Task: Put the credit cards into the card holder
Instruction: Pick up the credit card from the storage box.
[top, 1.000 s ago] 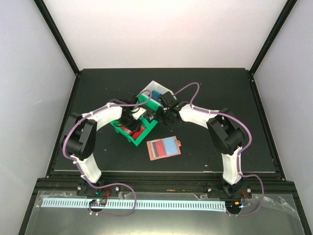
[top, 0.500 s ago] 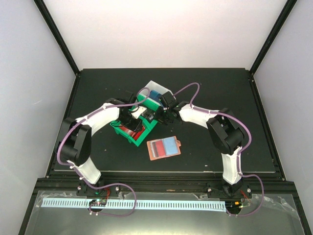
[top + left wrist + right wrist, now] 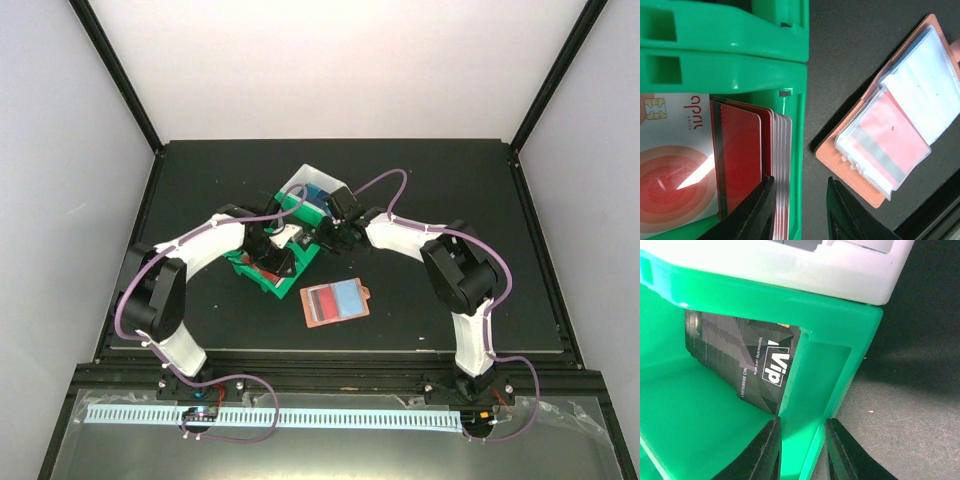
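Red and white credit cards (image 3: 740, 160) stand stacked on edge inside a green bin (image 3: 730, 75), and show as a red patch (image 3: 268, 268) from above. My left gripper (image 3: 800, 181) is open. One finger rests against the stack's edge and the other hangs outside the bin wall, clear of it. The card holder (image 3: 900, 130) lies open on the black table just right of that bin, with a red card in a clear sleeve; it also shows from above (image 3: 335, 301). My right gripper (image 3: 801, 422) is shut on the green bin's wall (image 3: 810, 390).
A white bin (image 3: 305, 178) sits against the far side of the green bin (image 3: 290, 283). A black VIP card (image 3: 740, 365) leans inside the green bin near my right fingers. Both arms meet over the bins at the table's middle.
My left gripper has moved a little over the card stack by the green bin's wall. The bins have shifted slightly left. My right gripper has kept its hold.
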Robot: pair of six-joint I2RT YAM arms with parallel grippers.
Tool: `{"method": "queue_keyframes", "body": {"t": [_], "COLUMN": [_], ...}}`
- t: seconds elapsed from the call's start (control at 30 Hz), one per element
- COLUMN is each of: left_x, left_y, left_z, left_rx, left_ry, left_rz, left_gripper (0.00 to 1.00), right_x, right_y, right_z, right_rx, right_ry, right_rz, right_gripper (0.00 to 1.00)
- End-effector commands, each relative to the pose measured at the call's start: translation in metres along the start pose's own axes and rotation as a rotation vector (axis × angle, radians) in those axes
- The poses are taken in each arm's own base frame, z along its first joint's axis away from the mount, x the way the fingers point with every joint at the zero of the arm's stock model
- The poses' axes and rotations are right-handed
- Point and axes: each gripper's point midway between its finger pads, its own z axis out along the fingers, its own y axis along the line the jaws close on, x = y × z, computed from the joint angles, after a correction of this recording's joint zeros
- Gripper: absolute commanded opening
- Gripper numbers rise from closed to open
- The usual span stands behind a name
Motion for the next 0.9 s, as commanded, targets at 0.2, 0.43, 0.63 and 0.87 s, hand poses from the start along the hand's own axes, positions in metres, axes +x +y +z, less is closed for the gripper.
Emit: {"method": "queue_keyframes", "body": {"t": [0.2,0.43,0.63,0.87], "left_x": [-0.007,-0.023,-0.025,-0.01], "left_y": [-0.026,-0.025,0.0,0.006], "left_z": [-0.017,-0.036,-0.032,0.001], "left_rx": [0.096,0.043,-0.088,-0.117], "left_ry": [-0.024,-0.093,-0.127,-0.029], "left_rz": [-0.008,0.021,-0.007,0.015], "left_gripper": [0.35,0.49,0.68,0.7], "right_x": [0.011,0.011,0.011,0.011], "right_y": [-0.024,-0.024,-0.024,-0.025], "right_z": [0.018,0.019,0.019,0.02], "right_rx": [0.077,0.079,0.08,0.081], "right_ry": [0.045,0.046,0.046,0.049], "right_rz": [0.019,0.016,0.013,0.012], "right_gripper": [0.26,0.26,0.26,0.26]}}
